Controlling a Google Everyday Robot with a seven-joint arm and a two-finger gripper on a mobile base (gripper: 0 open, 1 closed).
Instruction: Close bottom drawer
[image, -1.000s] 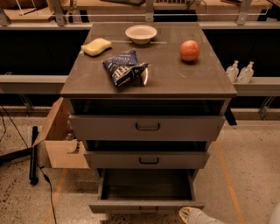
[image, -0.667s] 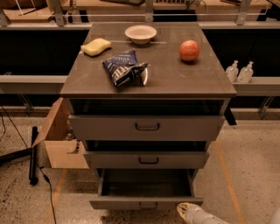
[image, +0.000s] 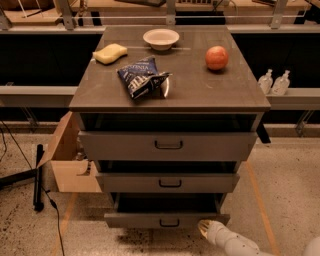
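The bottom drawer is the lowest of three grey-brown drawers in the cabinet. It has a small dark bar handle and stands a little way out, with a dark gap above its front. My gripper is the cream-white tip of the arm coming in from the lower right. It sits at the drawer front's lower right corner, touching it or very close. The middle drawer and top drawer stand slightly out above it.
On the cabinet top lie a yellow sponge, a white bowl, a red apple and a blue chip bag. An open cardboard box stands at the cabinet's left. Cables and a black pole lie on the floor left.
The bottom drawer has slid inward, showing far less of its interior than one second ago. My gripper has moved forward with the drawer front.
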